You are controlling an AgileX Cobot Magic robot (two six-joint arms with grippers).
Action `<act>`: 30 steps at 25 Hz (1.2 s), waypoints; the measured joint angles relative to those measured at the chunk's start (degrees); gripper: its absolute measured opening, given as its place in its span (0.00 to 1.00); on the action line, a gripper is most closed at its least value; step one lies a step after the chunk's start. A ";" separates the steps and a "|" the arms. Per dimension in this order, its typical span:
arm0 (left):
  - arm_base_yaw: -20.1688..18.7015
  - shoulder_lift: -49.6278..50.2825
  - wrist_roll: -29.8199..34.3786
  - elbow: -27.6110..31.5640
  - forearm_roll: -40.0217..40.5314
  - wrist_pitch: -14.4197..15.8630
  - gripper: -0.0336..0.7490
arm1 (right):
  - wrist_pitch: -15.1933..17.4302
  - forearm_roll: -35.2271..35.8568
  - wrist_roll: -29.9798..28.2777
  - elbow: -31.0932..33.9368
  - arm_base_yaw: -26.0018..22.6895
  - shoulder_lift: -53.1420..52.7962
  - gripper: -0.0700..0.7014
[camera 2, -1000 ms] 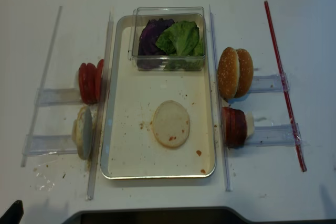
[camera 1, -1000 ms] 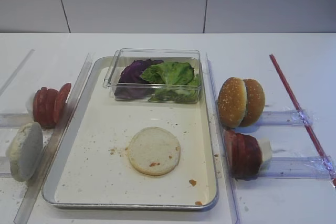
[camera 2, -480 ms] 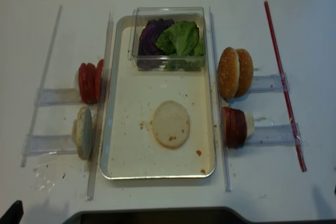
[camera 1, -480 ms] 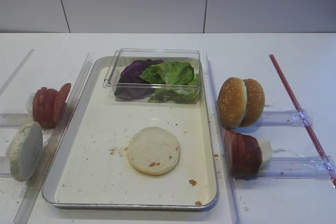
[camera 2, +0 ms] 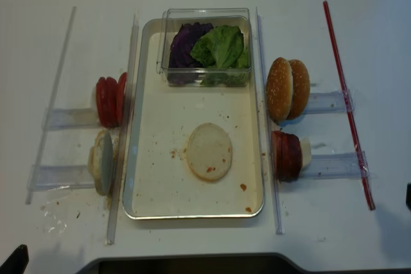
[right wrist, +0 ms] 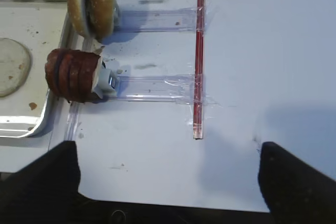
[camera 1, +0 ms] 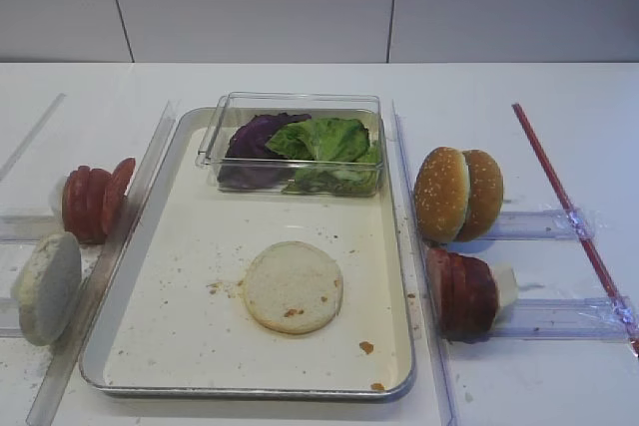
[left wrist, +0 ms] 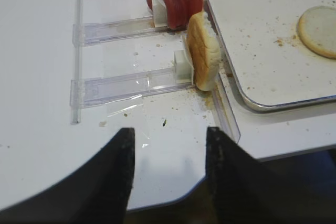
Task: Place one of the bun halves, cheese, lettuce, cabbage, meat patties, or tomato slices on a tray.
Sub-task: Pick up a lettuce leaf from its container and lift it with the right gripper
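- Right gripper [right wrist: 168,182], nearest the camera, hangs with dark fingers [right wrist: 44,174] spread wide and empty; left gripper [left wrist: 168,166] is parted, holding nothing
- Dark reddish-brown meat patties [right wrist: 71,75] stand on edge just right of the shiny metal tray [camera 1: 140,276]
- Pale cream bun disc [camera 1: 294,286] lies flat on the tray floor
- Judging by this, a fresh pick is only beginning: reach, close, carry over

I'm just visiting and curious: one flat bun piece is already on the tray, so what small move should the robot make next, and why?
Probably ease the open right gripper forward past the meat patties, toward the back: it is empty, and more food waits farther back.
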 joint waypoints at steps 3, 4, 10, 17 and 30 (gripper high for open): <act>0.00 0.00 0.00 0.00 0.00 0.00 0.42 | 0.94 0.03 -0.11 -4.44 0.00 6.65 0.99; 0.00 0.00 0.00 0.00 0.00 0.00 0.42 | 1.06 0.11 -0.61 -5.81 0.00 8.22 0.99; 0.00 0.00 0.00 0.00 0.00 0.00 0.41 | -0.39 0.89 -4.58 -10.23 0.00 14.15 0.99; 0.00 0.00 0.00 0.00 0.00 0.00 0.41 | 1.95 1.31 -4.97 -16.21 0.00 23.16 0.99; 0.00 0.00 0.00 0.00 0.00 0.00 0.41 | 2.02 1.90 -1.00 -36.43 0.00 47.82 0.99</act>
